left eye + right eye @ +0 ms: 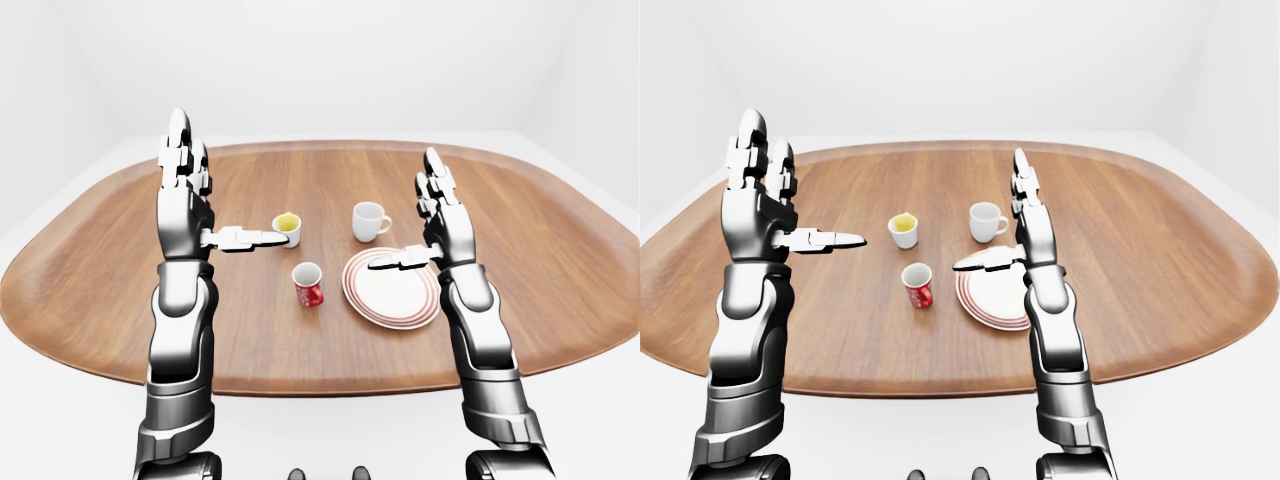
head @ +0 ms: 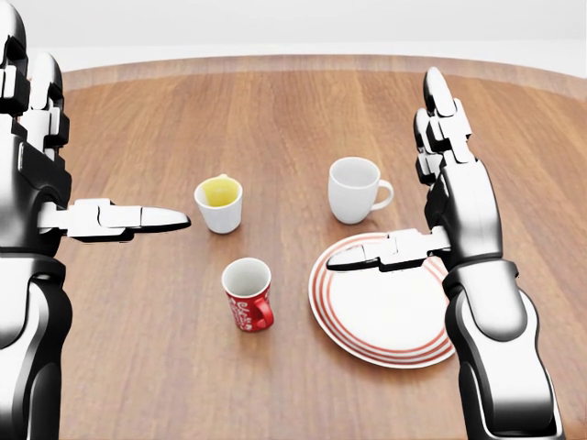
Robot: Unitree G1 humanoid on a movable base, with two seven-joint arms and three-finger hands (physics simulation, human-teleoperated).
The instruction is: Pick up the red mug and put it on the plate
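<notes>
The red mug (image 2: 248,295) stands upright on the wooden table (image 2: 275,119), its handle towards the lower right. The white plate (image 2: 381,312) with red rings lies just right of it, apart from it. My left hand (image 2: 55,165) is raised at the left edge of the head view, open and empty, thumb pointing right, well left of and above the mug. My right hand (image 2: 431,192) is raised above the plate's right part, open and empty, thumb stretched left over the plate's upper rim.
A white cup with a yellow inside (image 2: 219,203) stands above the red mug in the head view. A plain white mug (image 2: 355,190) stands above the plate. The table's near edge (image 1: 330,385) runs across the bottom of the left-eye view.
</notes>
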